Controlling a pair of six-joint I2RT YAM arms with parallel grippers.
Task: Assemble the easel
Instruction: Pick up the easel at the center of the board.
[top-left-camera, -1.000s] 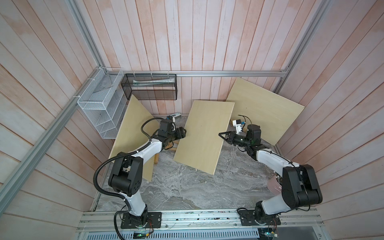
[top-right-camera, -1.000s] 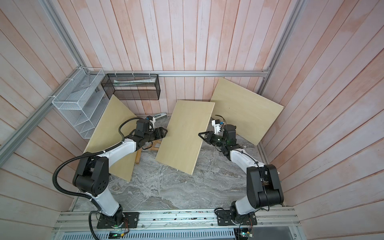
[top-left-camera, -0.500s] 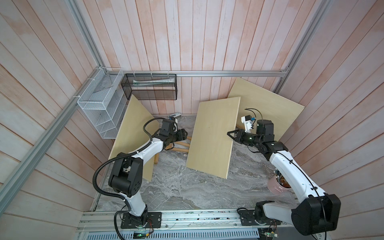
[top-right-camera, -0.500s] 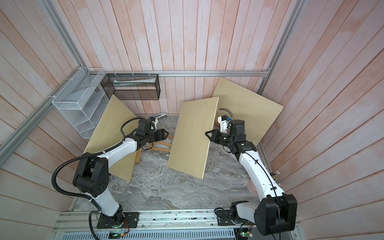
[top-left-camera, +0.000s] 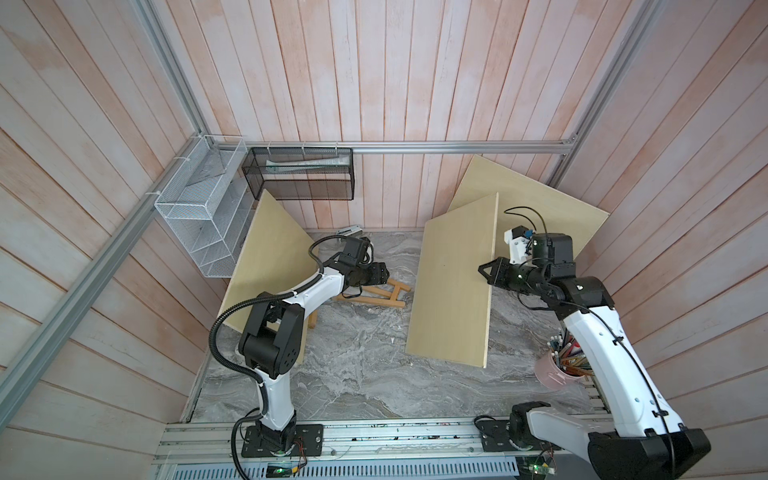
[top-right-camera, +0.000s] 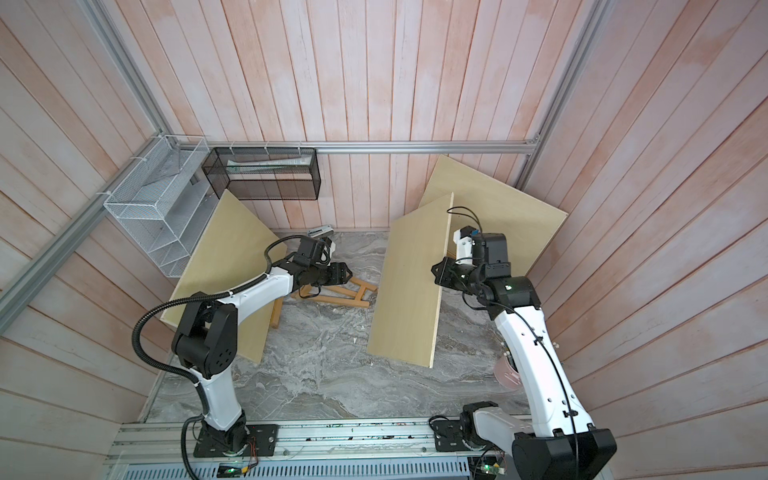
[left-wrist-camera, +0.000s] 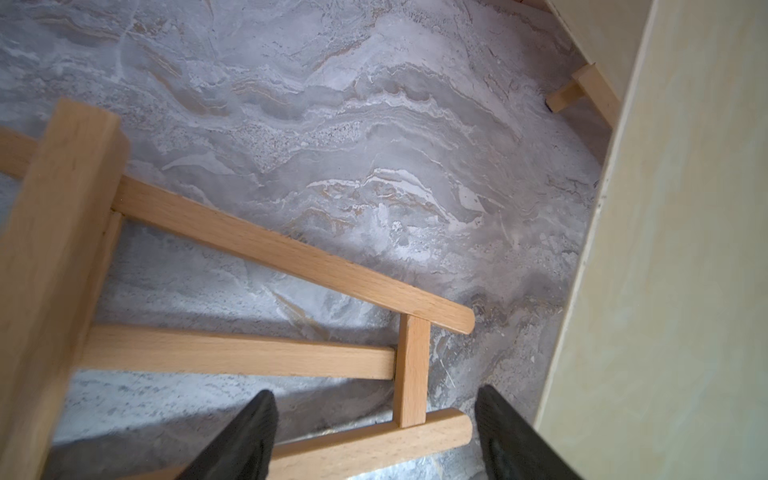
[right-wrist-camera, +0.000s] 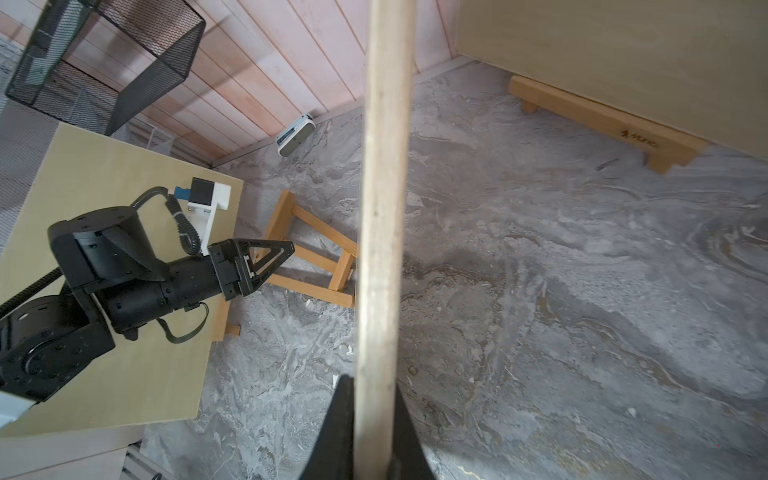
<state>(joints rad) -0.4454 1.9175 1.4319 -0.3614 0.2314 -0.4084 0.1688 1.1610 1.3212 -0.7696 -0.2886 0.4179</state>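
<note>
easel frame (top-left-camera: 374, 300) partly hidden under left arm (top-left-camera: 320, 286), seemingly behind board (top-left-camera: 270, 249).

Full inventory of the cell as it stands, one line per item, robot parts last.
held board: 1, pale wood, mid-table, on edge
left board: 1, pale wood, leaning by the left wall
back board: 1, pale wood, back right corner, on a wooden ledge
easel frame: 1, light wood, flat between left and held boards
wire basket: 1, white, left wall
mesh basket: 1, black, back wall
cup: 1, pink, holding pencils, near right
small device: 1, white, table's far edge
table: 1, grey marble
left gripper: 1, black, open above the easel frame
right gripper: 1, black, shut on the held board's edge
</note>
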